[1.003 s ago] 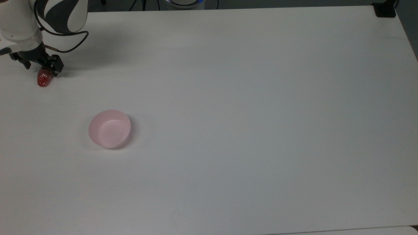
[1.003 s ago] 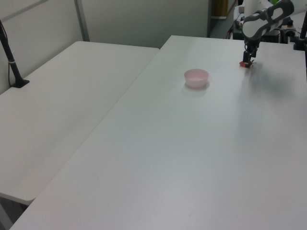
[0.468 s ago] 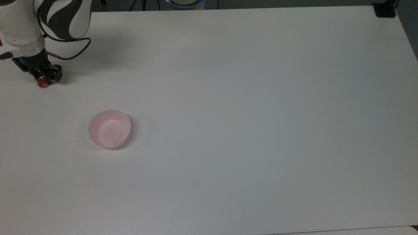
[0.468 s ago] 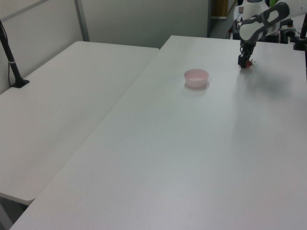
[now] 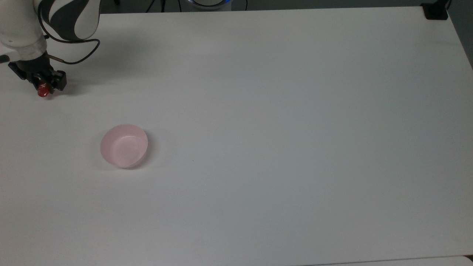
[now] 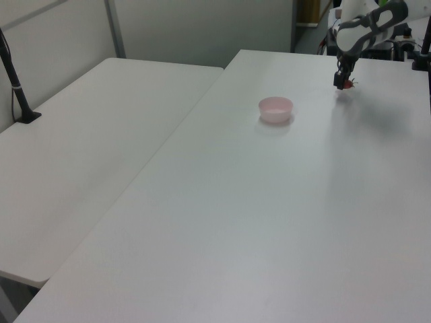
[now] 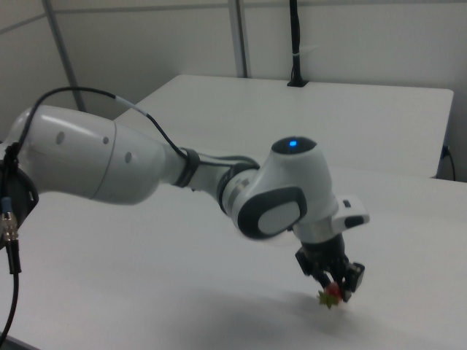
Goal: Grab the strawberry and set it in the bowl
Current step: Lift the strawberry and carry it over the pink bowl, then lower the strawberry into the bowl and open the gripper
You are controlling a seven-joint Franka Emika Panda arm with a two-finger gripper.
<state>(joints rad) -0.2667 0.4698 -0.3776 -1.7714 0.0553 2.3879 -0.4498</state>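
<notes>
The small red strawberry [image 5: 43, 89] hangs between the fingers of my gripper [image 5: 43, 88], which is shut on it near the top view's left edge. In the right view the strawberry [image 7: 332, 293] is lifted off the white table, its green leaves pointing down under the gripper [image 7: 333, 290]. In the left view the gripper [image 6: 344, 83] holds the strawberry [image 6: 347, 83] a little above the table, right of and beyond the bowl. The pale pink bowl [image 5: 124, 145] stands empty on the table, below and right of the gripper in the top view; it also shows as the bowl [image 6: 276, 109] in the left view.
The white table [image 5: 277, 129] stretches wide to the top view's right. A black clamp [image 5: 435, 11] sits at its far right corner. A second white table [image 6: 87, 141] with a black post [image 6: 17, 87] adjoins at the left view's left.
The gripper closed on the strawberry and has risen with it off the table, shifting slightly toward the top view's left.
</notes>
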